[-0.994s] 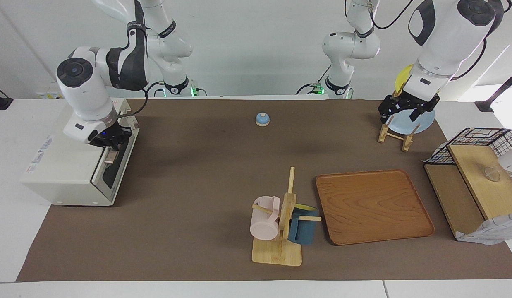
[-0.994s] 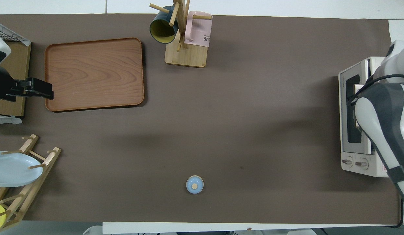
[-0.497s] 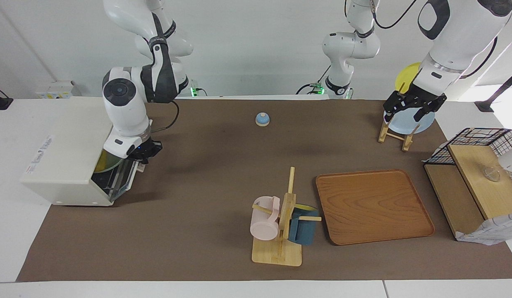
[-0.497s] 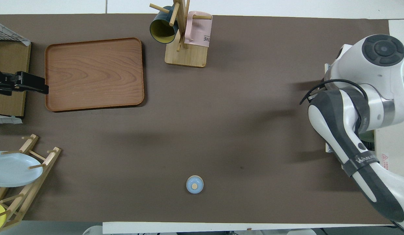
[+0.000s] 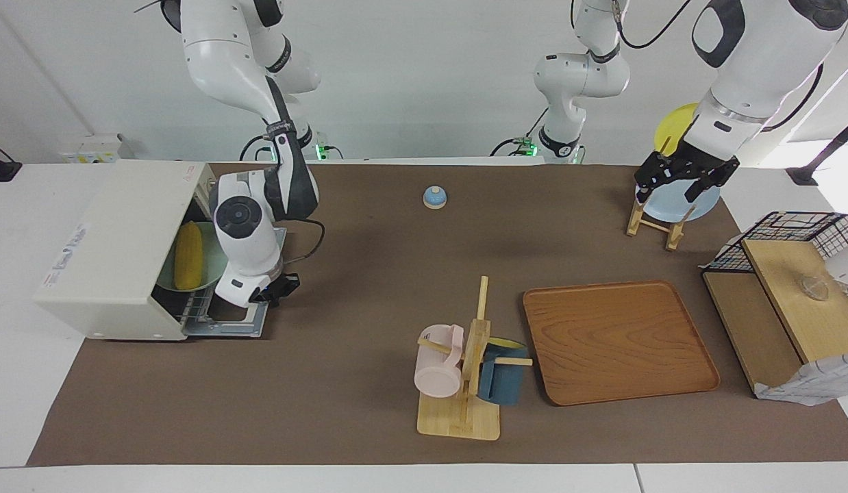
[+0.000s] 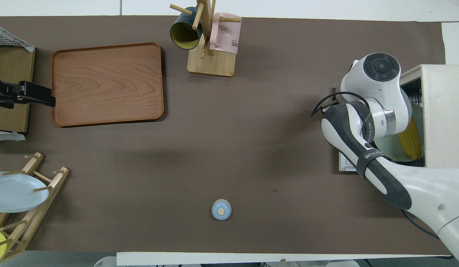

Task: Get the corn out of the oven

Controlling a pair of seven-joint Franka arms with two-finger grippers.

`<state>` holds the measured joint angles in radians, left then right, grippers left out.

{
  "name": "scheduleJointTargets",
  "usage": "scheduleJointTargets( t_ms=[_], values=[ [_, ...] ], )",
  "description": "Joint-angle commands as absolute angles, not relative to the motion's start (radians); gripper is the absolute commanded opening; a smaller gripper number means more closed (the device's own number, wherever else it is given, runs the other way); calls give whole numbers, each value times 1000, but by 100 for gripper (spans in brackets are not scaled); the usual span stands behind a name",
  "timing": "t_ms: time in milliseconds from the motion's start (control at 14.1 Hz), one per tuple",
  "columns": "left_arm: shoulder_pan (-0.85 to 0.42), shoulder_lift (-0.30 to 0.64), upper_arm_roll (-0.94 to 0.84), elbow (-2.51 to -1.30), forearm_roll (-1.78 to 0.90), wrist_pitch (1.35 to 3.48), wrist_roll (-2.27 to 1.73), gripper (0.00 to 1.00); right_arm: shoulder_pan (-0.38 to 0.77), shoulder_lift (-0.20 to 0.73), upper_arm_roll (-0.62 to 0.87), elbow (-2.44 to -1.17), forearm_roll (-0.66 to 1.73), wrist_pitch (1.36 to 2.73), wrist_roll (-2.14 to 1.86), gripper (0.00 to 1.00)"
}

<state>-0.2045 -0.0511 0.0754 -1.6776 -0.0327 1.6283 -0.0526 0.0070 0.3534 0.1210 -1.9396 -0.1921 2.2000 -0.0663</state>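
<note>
The oven [image 5: 116, 250] stands open; the corn [image 5: 186, 255] lies on a pale green plate [image 5: 206, 270] inside. The right claw [image 5: 272, 290] points down at the lowered door's 3 o'clock edge; its grip cannot be told. The left claw [image 5: 684, 179], spread, hovers over the plate rack [image 5: 653, 222].

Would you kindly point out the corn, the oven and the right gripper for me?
corn [image 5: 187, 255]: facing view, middle of the yellow cob inside the oven.
oven [image 5: 116, 233]: facing view, its cream-white top panel.
right gripper [image 5: 274, 290]: facing view, between its fingers, over the dropped door's edge.
</note>
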Motion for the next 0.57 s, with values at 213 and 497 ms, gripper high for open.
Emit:
scheduleJointTargets(
  t_ms=[213, 497],
  values=[
    [-195, -41, 74, -1657, -49, 1615, -35, 100, 81, 338, 118, -1838, -112, 2111, 86, 47],
    [-195, -41, 74, -1657, -49, 1615, -35, 100, 28, 181, 115, -1839, -112, 1887, 78, 63]
  ],
)
